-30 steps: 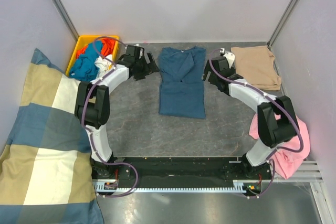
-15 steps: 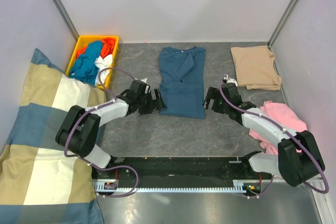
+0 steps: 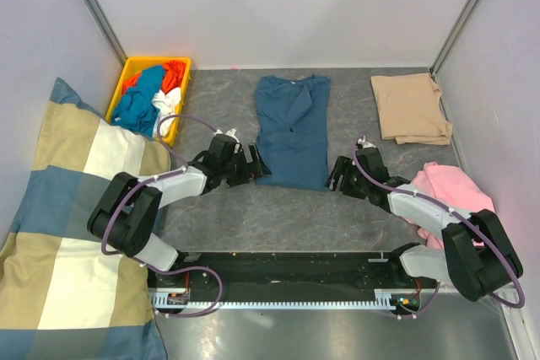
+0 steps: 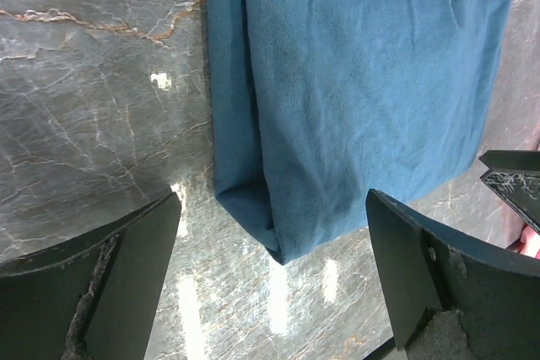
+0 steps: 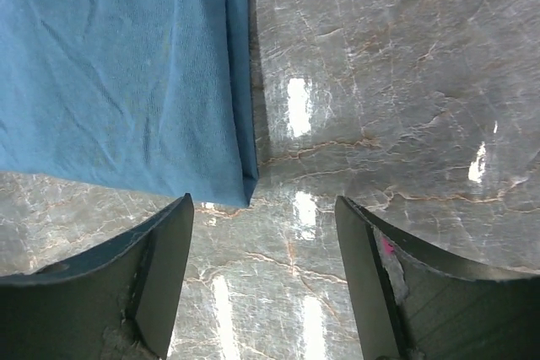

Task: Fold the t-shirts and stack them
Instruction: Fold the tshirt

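Note:
The dark teal-blue t-shirt (image 3: 292, 130) lies flat in the middle of the table, its sides folded in to a long strip. My left gripper (image 3: 253, 166) is open just left of its near left corner (image 4: 278, 242), which sits between the jaws. My right gripper (image 3: 335, 176) is open just right of its near right corner (image 5: 245, 191). Neither holds cloth. A folded tan-beige t-shirt (image 3: 411, 107) lies at the back right. A pink shirt (image 3: 443, 191) is crumpled at the right edge.
A yellow bin (image 3: 135, 73) at the back left holds several crumpled garments in blue, orange and white. A big checked cushion (image 3: 67, 225) leans along the left side. Grey walls close in the table at back and sides.
Both arms swung from the shirt's far end to its near hem, then crept slightly inward to its two near corners. The shirt has not moved.

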